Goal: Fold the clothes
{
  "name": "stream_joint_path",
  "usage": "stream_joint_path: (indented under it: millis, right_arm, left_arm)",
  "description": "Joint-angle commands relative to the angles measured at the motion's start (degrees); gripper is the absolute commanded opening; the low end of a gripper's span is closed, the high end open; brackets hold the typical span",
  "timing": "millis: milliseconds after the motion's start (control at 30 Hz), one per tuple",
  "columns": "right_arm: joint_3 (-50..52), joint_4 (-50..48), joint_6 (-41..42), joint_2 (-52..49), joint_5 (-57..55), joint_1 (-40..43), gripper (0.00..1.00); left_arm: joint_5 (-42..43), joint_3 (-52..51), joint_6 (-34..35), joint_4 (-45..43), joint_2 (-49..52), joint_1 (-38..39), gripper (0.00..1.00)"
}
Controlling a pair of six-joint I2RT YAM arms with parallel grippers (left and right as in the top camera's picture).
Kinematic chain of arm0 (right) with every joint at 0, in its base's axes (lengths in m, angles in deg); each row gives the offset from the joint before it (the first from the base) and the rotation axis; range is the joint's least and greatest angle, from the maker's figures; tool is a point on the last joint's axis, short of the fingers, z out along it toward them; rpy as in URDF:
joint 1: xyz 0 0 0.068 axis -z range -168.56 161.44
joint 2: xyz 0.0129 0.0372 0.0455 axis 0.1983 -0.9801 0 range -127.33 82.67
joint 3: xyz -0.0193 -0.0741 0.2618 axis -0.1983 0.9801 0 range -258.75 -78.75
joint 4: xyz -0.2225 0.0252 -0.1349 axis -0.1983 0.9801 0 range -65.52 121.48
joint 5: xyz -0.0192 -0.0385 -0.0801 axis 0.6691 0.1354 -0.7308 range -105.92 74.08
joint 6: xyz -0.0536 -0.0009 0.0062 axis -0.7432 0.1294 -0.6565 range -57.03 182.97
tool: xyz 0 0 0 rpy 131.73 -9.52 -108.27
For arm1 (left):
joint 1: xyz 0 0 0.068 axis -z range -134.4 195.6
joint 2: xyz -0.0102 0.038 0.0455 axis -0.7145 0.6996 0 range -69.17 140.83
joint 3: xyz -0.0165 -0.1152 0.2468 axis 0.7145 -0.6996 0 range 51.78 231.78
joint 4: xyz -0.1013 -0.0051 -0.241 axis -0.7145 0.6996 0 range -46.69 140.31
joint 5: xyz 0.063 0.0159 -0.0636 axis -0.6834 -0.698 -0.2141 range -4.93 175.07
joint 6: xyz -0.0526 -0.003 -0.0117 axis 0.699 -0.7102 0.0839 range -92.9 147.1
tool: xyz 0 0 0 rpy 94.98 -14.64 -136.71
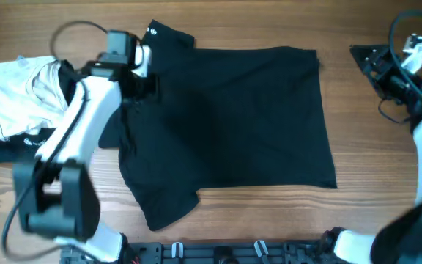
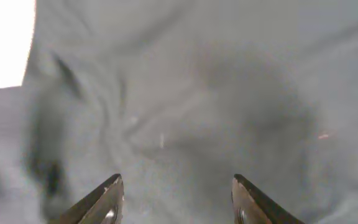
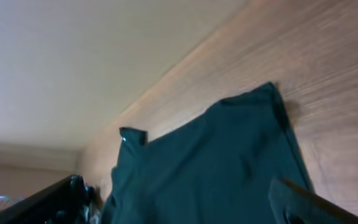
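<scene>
So far, we judge no fold made: the black T-shirt lies spread flat on the middle of the tabletop, both sleeves out. Our left fingers hang released just over its cloth at the collar end. Our right fingers, also released and empty, sit well off to the right. A folded white garment atop a dark lettered garment lies just beside the shirt, crowding that side.
</scene>
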Motion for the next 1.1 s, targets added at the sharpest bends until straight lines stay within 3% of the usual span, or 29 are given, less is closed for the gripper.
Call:
stream_joint_path:
  millis: [0,67,167,267,367,567,633,867,1067]
  right_arm:
    - [0.3,15.6,-2.7,3.9,-14.6,-1.8,1.00]
    - [2.2,30.7,-3.1,2.4,-28.9,-3.5,1.00]
    - [6.3,36.8,-4.2,-0.1,-34.6,-3.5,0.93]
    - [14.8,35.0,-5.0,-2.2,-31.9,-3.5,0.71]
    - [20.8,32.3,-5.3,-3.5,-30.1,-3.6,0.68]
    - [29.4,23.8,-2.7,-3.6,-26.3,-3.5,0.44]
    - [29.0,21.5,-2.2,-3.6,-26.4,-3.5,0.07]
    - [17.7,30.1,-0.1,-2.8,-36.7,2.0,0.04]
    - [17.7,30.0,-0.5,-2.8,-36.2,3.9,0.04]
  left_arm:
    - [-0.5,1.4,0.2,4.8,-7.2,-0.3,0.59]
    - [-0.6,1.4,0.5,9.4,-7.7,-0.7,0.57]
    - [-0.5,1.3,3.0,12.2,-7.4,-2.2,0.55]
    - [-0.5,1.3,4.6,12.9,-7.4,-4.5,0.55]
    - [-0.1,1.3,4.7,13.3,-7.4,-5.6,0.55]
    - [-0.1,1.3,4.7,13.2,-7.4,-5.8,0.57]
    - [-0.2,1.3,4.6,13.1,-7.4,-5.8,0.58]
    - [-0.1,1.3,4.5,13.8,-7.4,-5.8,0.59]
    - [0.0,1.2,6.1,20.2,-7.4,-5.8,0.57]
